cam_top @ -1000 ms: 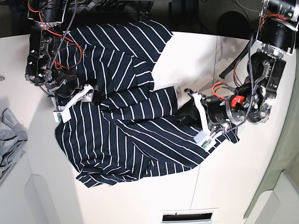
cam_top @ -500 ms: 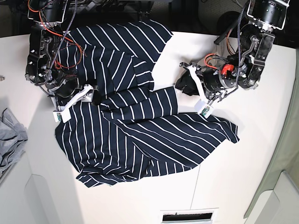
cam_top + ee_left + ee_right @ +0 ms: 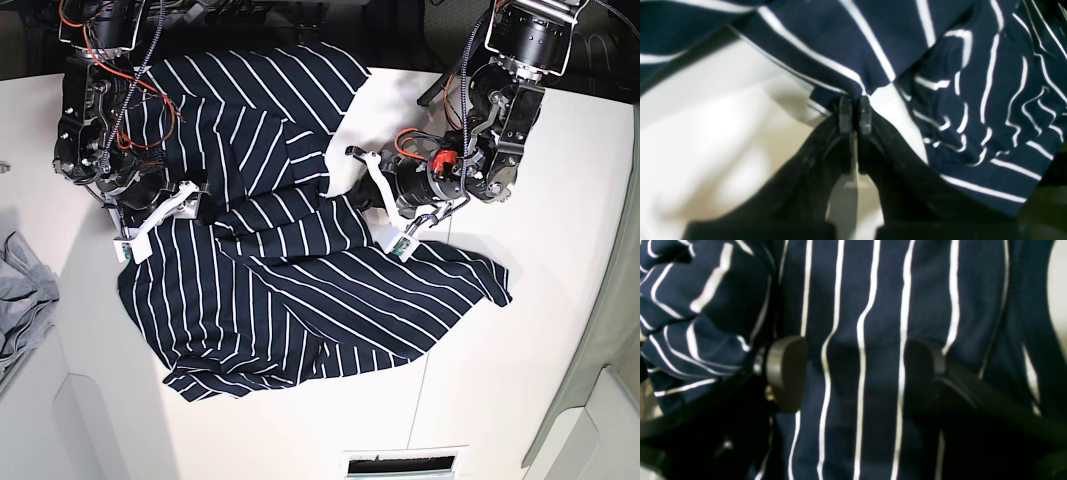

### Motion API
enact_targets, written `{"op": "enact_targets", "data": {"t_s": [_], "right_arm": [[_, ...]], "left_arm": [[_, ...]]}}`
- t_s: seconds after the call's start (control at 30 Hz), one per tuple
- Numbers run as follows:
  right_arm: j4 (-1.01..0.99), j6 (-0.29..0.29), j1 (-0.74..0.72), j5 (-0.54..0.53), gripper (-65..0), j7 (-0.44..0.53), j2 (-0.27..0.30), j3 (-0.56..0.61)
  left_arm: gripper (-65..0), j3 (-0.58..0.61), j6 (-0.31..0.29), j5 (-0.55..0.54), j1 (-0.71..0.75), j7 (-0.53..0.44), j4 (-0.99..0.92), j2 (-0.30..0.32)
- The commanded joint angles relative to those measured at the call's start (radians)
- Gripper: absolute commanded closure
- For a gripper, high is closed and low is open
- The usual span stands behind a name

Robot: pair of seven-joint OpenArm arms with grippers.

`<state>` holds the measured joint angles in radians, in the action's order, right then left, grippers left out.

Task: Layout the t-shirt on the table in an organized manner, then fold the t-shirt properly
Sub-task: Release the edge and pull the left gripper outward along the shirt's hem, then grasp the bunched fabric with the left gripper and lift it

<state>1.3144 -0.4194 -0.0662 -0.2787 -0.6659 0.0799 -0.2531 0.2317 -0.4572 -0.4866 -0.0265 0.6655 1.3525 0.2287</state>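
The t-shirt [image 3: 290, 230] lies crumpled, long axis diagonal across the desk [image 3: 560, 330]. The left tool [image 3: 855, 115] pinches its edge; the right tool [image 3: 853, 373] gapes wide over the cloth.

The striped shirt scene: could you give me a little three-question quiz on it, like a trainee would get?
1. True or false: the t-shirt lies flat and smooth on the table.
2. Which gripper pinches a shirt edge: A) left gripper B) right gripper?
3. Fill in: the right gripper's jaws stand ____ over the fabric.

Key: 1 false, it is crumpled; 2 A; 3 open.
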Motion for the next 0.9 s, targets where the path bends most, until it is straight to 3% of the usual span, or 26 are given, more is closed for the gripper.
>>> {"op": "enact_targets", "data": {"t_s": [0.0, 0.13, 0.4, 0.63, 0.87], "right_arm": [[0.006, 0.004, -0.005, 0.010, -44.7, -0.024, 0.003, -0.002], [0.006, 0.004, -0.002, 0.010, -44.5, -0.024, 0.003, -0.002], [0.006, 0.003, -0.003, 0.029, -44.5, -0.031, 0.009, -0.002], [0.006, 0.003, -0.003, 0.029, -44.5, -0.031, 0.034, -0.002], [0.006, 0.003, -0.003, 0.029, -44.5, -0.030, 0.037, -0.001]], "left_arm": [[0.0, -0.005, 0.007, -0.017, -0.027, -0.019, 0.018, 0.016], [0.0, -0.051, 0.008, -0.090, -0.042, -0.008, 0.089, 0.086], [0.0, -0.169, -0.048, -0.231, -0.034, 0.148, 0.303, 0.281], [0.0, -0.250, -0.052, -0.259, -0.034, 0.182, 0.486, 0.463], [0.0, -0.356, -0.052, -0.296, -0.035, 0.278, 0.656, 0.543]]}}
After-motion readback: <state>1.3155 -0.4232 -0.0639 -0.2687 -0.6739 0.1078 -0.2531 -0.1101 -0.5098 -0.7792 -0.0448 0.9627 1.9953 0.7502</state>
